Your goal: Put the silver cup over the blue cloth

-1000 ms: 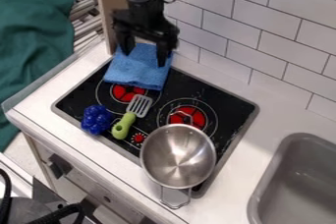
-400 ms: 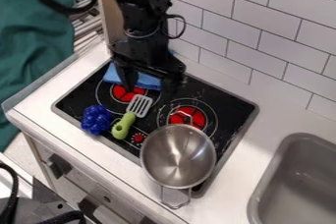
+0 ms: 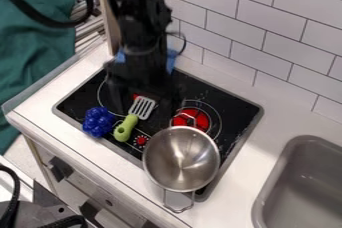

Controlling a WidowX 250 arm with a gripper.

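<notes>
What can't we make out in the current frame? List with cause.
All camera view:
- Blue cloth: middle hidden behind the arm.
- Left burner: largely covered by the gripper and the spatula.
- Gripper outline: blurred, dark against the black stovetop.
- Stovetop under the silver cup: hidden by the cup.
- Sink: cut off by right and bottom edges.

Silver cup upright, blue cloth apparently behind
</notes>
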